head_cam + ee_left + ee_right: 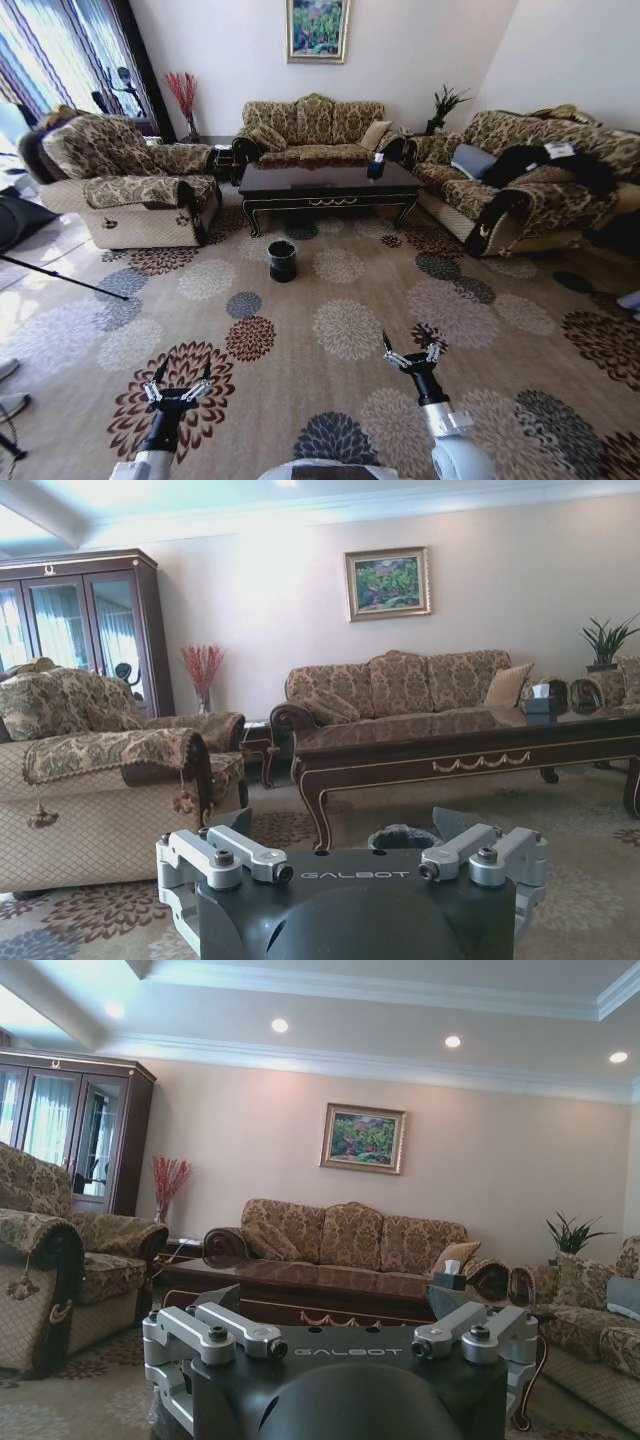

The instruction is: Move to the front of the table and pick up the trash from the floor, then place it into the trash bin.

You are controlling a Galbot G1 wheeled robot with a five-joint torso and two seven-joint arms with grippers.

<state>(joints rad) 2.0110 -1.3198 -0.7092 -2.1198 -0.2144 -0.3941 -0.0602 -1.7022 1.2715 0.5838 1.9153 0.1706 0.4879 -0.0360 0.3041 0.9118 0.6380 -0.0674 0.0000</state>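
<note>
No litter could be made out anywhere on the floor (330, 300); any small pieces were too small or hidden to tell. From the left wrist view, the trash bin (403, 837) was mostly cut off behind that hand's body. The left hand (180, 380) and right hand (411, 347) hovered low over the carpet, each with fingers spread apart and holding nothing. The table (325, 185) stood ahead, well apart from both hands, its long axis running side to side before the sofa (315, 125). The trash bin (282, 260) stood upright on the carpet just in front of the table.
</note>
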